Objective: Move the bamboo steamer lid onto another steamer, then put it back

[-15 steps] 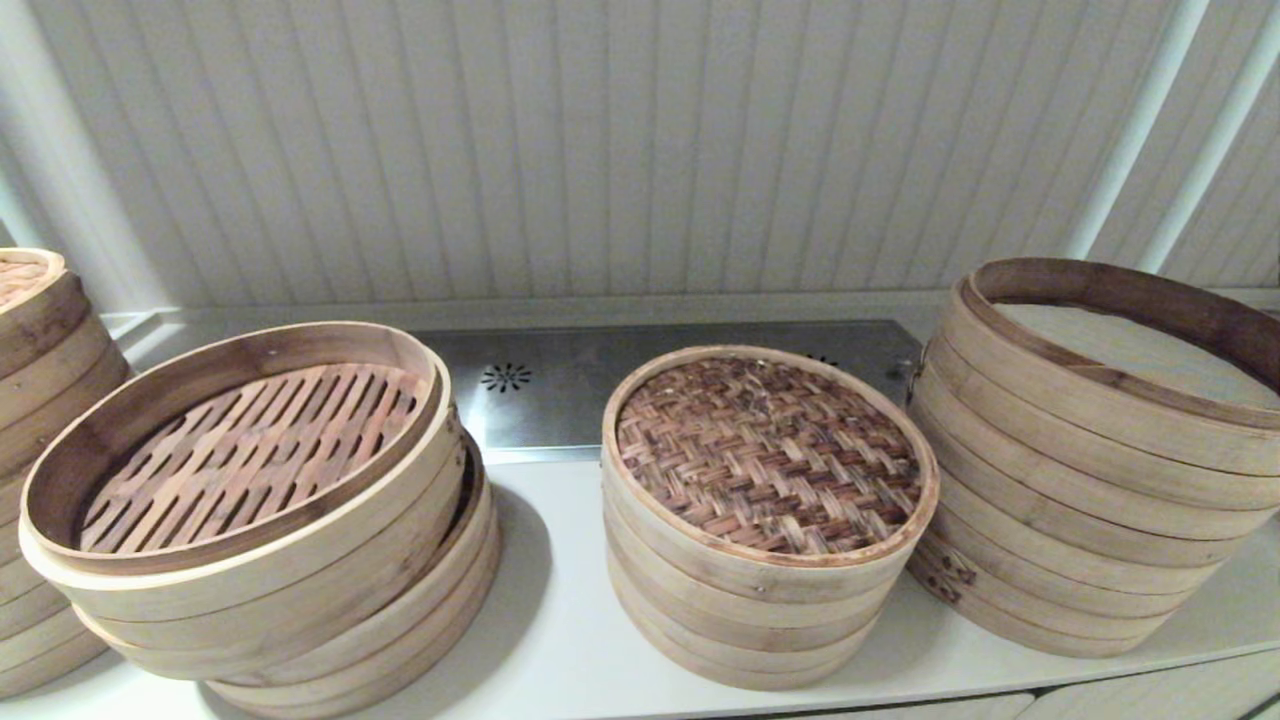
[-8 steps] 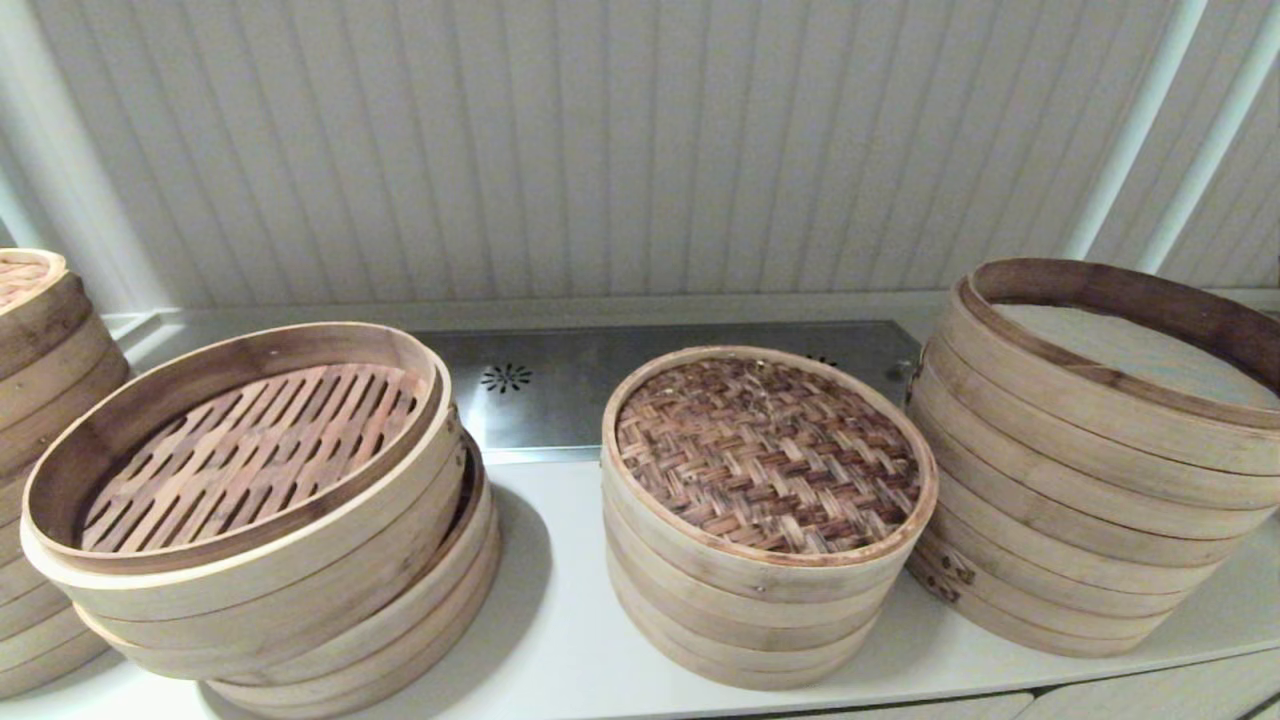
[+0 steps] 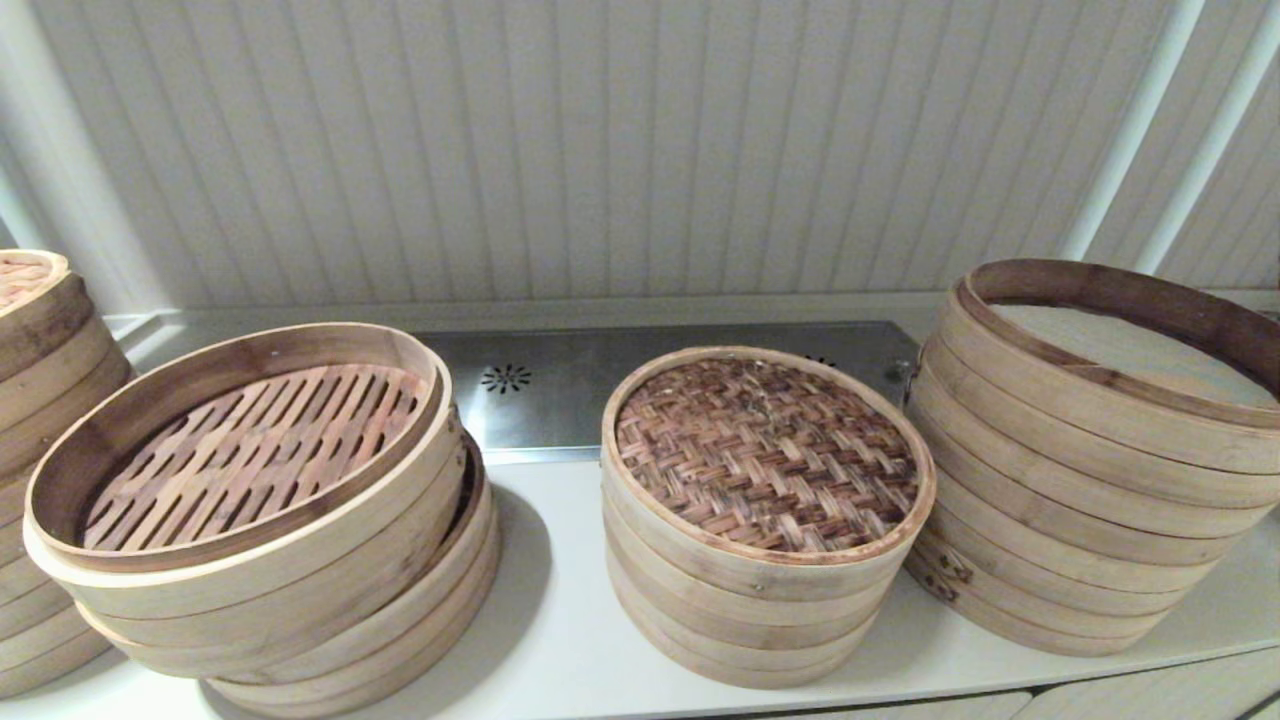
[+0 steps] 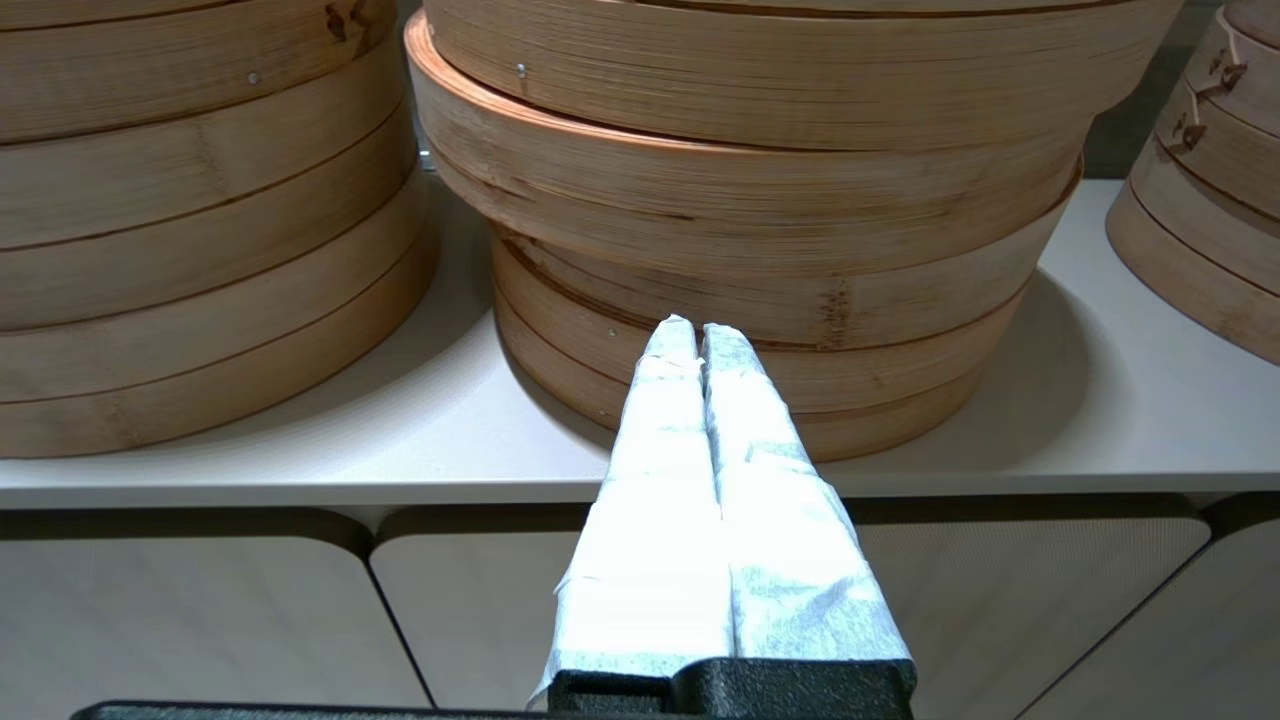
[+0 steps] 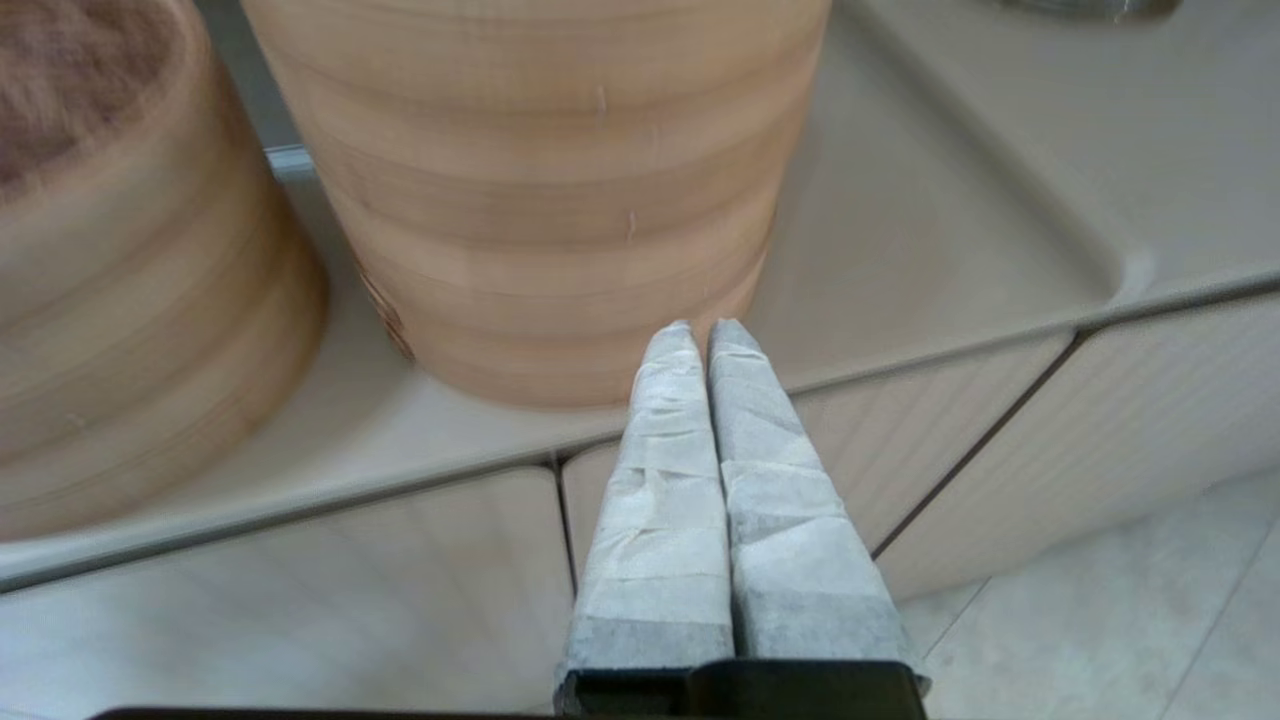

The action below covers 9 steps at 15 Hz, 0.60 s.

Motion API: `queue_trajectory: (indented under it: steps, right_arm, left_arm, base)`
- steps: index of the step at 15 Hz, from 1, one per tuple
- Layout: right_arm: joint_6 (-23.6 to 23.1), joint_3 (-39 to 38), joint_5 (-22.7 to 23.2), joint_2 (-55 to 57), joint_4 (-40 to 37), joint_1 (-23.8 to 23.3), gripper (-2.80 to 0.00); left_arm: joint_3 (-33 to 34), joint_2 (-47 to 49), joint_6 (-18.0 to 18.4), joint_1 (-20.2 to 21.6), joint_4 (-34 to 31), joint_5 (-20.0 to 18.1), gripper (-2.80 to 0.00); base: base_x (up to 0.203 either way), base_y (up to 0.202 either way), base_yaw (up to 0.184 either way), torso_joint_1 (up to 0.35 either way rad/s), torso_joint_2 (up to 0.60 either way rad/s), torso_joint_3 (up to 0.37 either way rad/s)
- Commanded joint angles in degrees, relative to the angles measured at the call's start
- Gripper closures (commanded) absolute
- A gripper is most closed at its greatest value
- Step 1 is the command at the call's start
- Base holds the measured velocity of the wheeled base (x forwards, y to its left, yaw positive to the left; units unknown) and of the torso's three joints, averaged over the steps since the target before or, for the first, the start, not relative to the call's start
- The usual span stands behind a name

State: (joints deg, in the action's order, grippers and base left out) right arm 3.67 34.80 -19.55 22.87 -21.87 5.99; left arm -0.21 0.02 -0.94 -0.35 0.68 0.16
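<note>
The bamboo steamer lid [image 3: 768, 455], with its dark herringbone top, sits on the short three-band steamer [image 3: 745, 620] in the middle of the counter. The tall, wide steamer [image 3: 1080, 480] with a dark top rim stands to its right and shows in the right wrist view as a pale banded stack [image 5: 540, 200]. Neither arm appears in the head view. My left gripper [image 4: 698, 335] is shut and empty, below the counter edge in front of the slatted-basket stack [image 4: 750, 240]. My right gripper [image 5: 700, 333] is shut and empty, low before the tall steamer.
An open basket with a slatted floor [image 3: 250, 450] tops a leaning stack on the left, and another stack [image 3: 40, 450] stands at the far left edge. A metal panel [image 3: 540, 390] lies behind. Cabinet fronts [image 4: 480, 600] run under the white counter [image 3: 560, 620].
</note>
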Motion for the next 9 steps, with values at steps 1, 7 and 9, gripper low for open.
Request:
queue_trajectory:
  steps: [1, 7, 9]
  right_arm:
    - [0.6, -10.7, 0.3, -5.0, 6.3, 0.1, 0.0]
    - [1.0, -30.8, 4.0, -4.9, 29.3, 0.1, 0.0]
    - [1.2, -33.5, 4.7, -6.9, 29.8, 0.5, 0.0]
  left_arm:
    - [0.0, 0.0, 0.0, 0.0, 0.0, 0.0, 0.0]
    - [0.0, 0.0, 0.0, 0.0, 0.0, 0.0, 0.0]
    - [0.0, 0.0, 0.0, 0.0, 0.0, 0.0, 0.0]
  base:
    - [0.0, 0.0, 0.0, 0.0, 0.0, 0.0]
    - [0.0, 0.0, 0.0, 0.0, 0.0, 0.0]
    - [0.0, 0.0, 0.0, 0.0, 0.0, 0.0]
